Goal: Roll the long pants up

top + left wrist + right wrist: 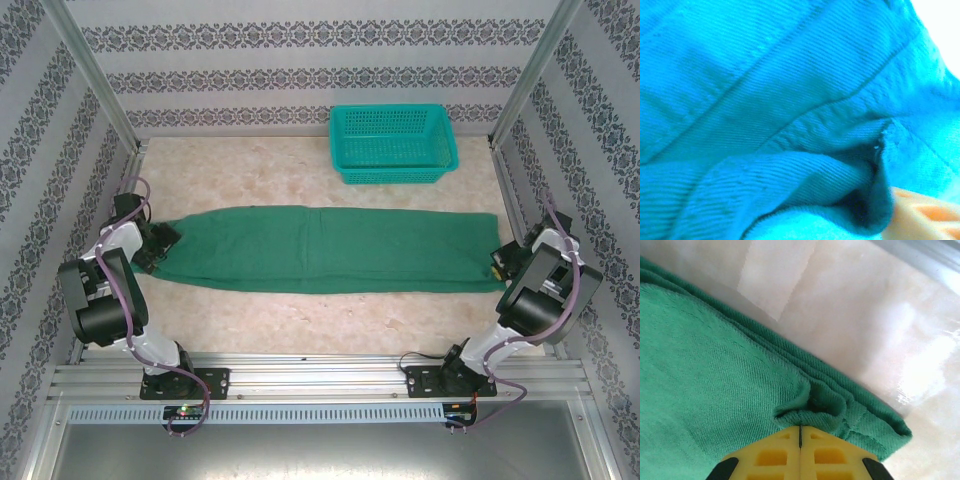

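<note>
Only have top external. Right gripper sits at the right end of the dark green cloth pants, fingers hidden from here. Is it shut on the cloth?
Observer: Right wrist shows the right gripper with its yellow fingers pressed together, and the dark green soft cloth long pants puckered into a small fold at their tips.
Operator: Single layer at that edge?
Observer: No, several cloth edges lie stacked there, beside the pale marbled tabletop.
Operator: And the left gripper?
Observer: Left wrist is tinted blue, close on the cloth. A raised fold sits beside one pale finger. It's open. Closing or not, can't tell.
</note>
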Motion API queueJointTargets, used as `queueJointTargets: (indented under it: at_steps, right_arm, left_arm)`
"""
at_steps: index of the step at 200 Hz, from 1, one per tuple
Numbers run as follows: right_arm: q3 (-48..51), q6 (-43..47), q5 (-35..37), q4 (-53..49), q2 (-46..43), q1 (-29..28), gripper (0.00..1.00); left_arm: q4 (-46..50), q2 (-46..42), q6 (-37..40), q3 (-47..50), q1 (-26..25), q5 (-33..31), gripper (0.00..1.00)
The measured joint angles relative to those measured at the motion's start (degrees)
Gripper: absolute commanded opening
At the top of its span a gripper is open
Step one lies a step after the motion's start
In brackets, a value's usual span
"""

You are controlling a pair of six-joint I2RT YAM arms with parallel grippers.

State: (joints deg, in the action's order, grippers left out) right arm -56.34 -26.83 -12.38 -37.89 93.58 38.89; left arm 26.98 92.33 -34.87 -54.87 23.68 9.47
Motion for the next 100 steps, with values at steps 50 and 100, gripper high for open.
queueJointTargets:
  at_steps: [50, 100]
  right_arm:
    - [0.59, -0.02, 1.53, 0.20, -5.03, 0.94, 0.00]
    - [2.25, -0.35, 1.66, 0.63, -5.25, 1.51, 0.00]
  left_arm:
    - [-0.94, -2.64, -0.96, 1.53, 3.41, -0.11, 0.34]
    - [-0.79, -6.86, -2.10, 4.37, 5.03, -2.95, 0.00]
